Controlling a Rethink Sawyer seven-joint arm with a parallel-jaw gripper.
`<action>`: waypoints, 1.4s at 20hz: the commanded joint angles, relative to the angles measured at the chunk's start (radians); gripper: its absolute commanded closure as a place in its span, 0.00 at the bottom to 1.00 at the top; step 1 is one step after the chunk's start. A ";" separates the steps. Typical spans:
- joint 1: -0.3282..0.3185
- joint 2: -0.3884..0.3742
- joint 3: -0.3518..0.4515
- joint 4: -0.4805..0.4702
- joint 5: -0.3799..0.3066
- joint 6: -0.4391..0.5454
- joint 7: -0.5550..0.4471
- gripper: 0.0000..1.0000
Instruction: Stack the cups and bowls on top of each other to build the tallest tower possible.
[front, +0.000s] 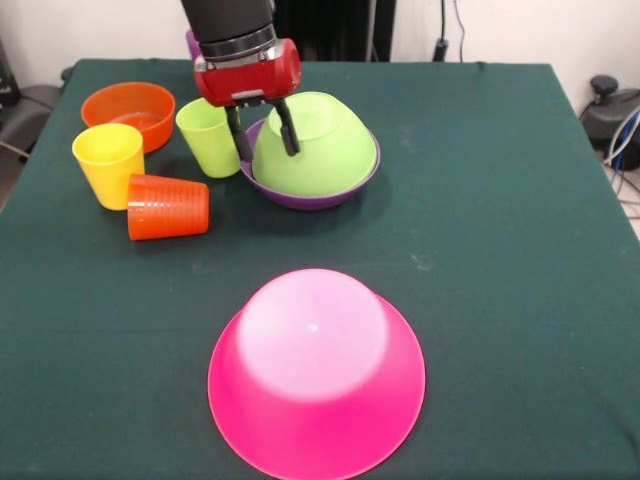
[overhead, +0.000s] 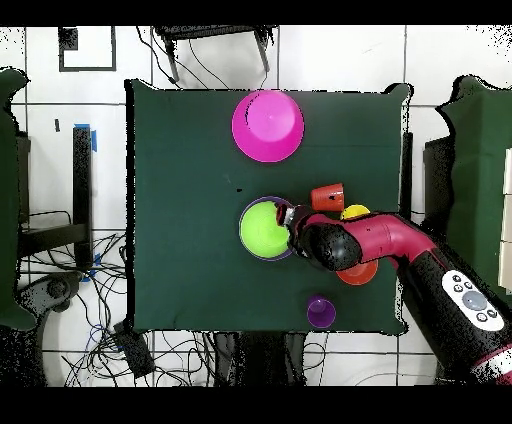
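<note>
Landmark: purple bowl (front: 300, 192), upright on the green-clothed worktop (front: 480, 200).

- Lime green bowl (front: 315, 150) sits upside down inside the purple bowl, tilted, base turned up.
- Pincer (front: 262, 135) hangs at the green bowl's side; two dark fingers (front: 288, 130) parted, one against the green bowl's outer wall, the other just beside the purple bowl's rim. They do not grip the green bowl's edge.
- Lime green cup (front: 208, 137) upright, just beside the purple bowl, on the pincer's side.
- Beyond that cup, farther from the purple bowl: orange bowl (front: 128, 112) upright; yellow cup (front: 108, 163) upright; orange-red cup (front: 168, 207) on its side, touching the yellow cup.
- Pink bowl (front: 316, 375) upside down, well apart from the purple bowl, alone.
- Purple cup (overhead: 321, 312) upright near the worktop edge, apart from the purple bowl; mostly hidden behind the arm in front view.
</note>
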 joint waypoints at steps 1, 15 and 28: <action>0.010 0.037 -0.035 -0.037 -0.085 0.062 -0.245 0.00; -0.035 0.020 0.065 -0.089 -0.084 0.149 -0.480 0.00; -0.038 0.175 0.083 -0.145 -0.068 0.138 -0.703 0.00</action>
